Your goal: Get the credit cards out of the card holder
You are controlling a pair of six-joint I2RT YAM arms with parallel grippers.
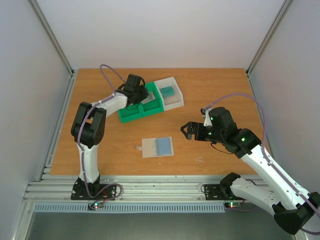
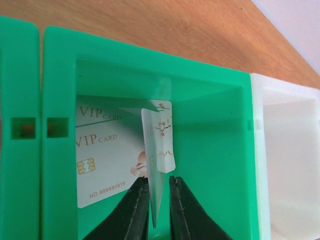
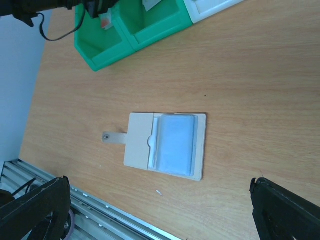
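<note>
The beige card holder point(image 1: 149, 148) point(image 3: 140, 140) lies open and flat on the table, tab point(image 3: 114, 137) to the left, with a pale blue card point(image 1: 163, 146) point(image 3: 176, 144) in its sleeve. My right gripper point(image 1: 186, 131) point(image 3: 160, 184) hovers wide open just right of the holder, touching nothing. My left gripper point(image 1: 135, 91) point(image 2: 159, 182) reaches into the green tray point(image 2: 60, 75). A white card point(image 2: 160, 145) stands on edge between its jaws, which are slightly parted, with a gap at the right finger. A white VIP card point(image 2: 105, 160) lies flat beneath.
The green two-compartment tray point(image 1: 135, 112) point(image 3: 145, 30) stands at the back left. A white tray point(image 1: 172, 85) point(image 2: 260, 150) adjoins it on the right and holds a teal card point(image 1: 167, 91). Metal rails point(image 1: 150, 187) run along the table's near edge.
</note>
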